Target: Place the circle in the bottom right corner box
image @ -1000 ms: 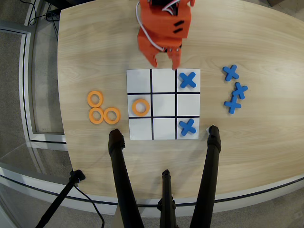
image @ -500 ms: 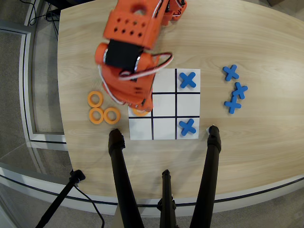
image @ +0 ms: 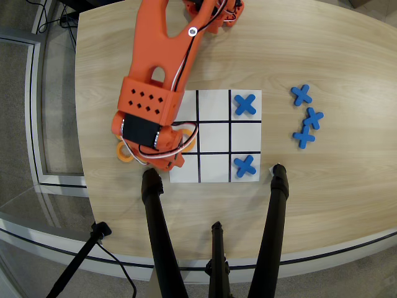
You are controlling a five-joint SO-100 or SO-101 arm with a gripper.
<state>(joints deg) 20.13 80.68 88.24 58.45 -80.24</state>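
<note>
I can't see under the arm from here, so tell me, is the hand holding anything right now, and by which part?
It cannot be told. In the overhead view the arm covers the hand and the spare orange rings; only parts of two orange rings show.

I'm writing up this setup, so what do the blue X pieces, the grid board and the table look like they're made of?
Blue X pieces: probably foam or matte plastic, given their flat even colour and lack of shine. Grid board: looks like white paper or card with printed black lines. Table: light wood or wood-look laminate, showing visible grain.
</note>
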